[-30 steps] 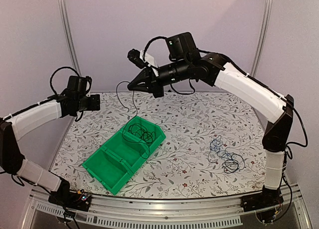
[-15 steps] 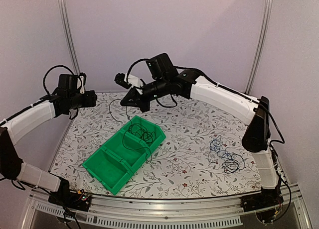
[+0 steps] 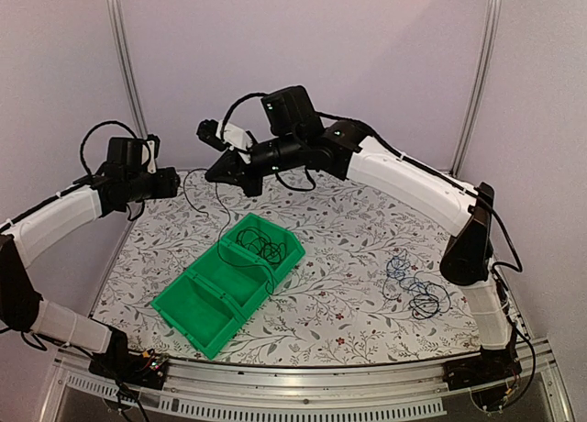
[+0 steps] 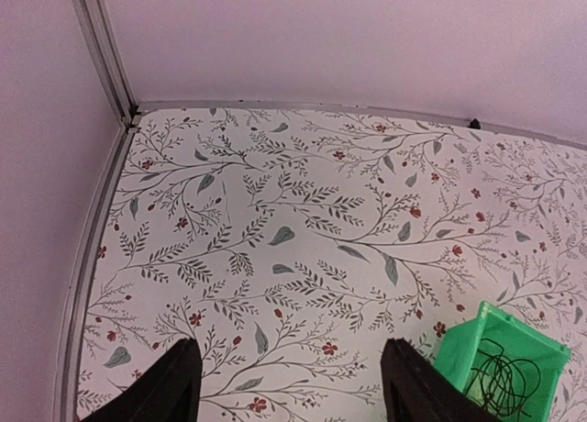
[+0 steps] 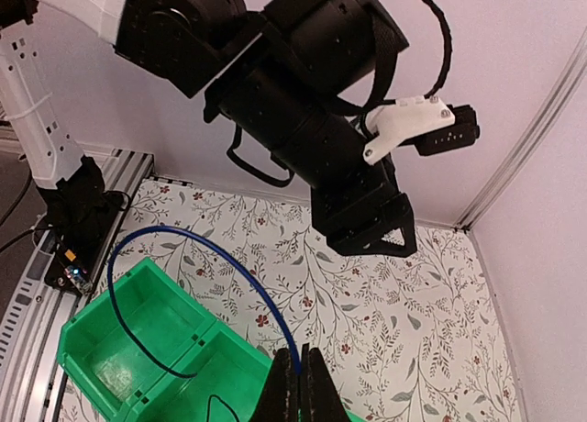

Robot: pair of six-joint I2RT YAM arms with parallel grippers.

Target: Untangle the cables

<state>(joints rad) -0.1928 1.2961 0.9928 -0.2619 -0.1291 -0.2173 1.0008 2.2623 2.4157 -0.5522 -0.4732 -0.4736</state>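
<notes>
Top external view is showing the left fingers (image 3: 172,184) hanging above the far left corner of the counter (image 3: 348,229). In the left wrist view they are standing wide apart, released and gripping nothing, with floral counter showing between them. Just right of them a green bin (image 3: 197,316) is sitting slantwise on the counter, its three compartments running from near left to far right. A black tangle (image 3: 261,248) of cables is lying in the far compartment, and the left wrist view is catching the same tangle at its lower right edge. Above and behind the bin the right fingers (image 3: 213,173) are pointing left, high off the counter, clenched on a thin cable (image 5: 229,257). That cable is looking blue in the right wrist view, where it is arching up and left from the pinched tips and curving back down toward the bin. In the top view it is dropping as a dark thread from the tips toward the far compartment; whether its lower end is touching the tangle, I cannot tell. Well apart, on the counter's right side, a pile (image 3: 417,292) of blue and black cables is lying in loose coils.
</notes>
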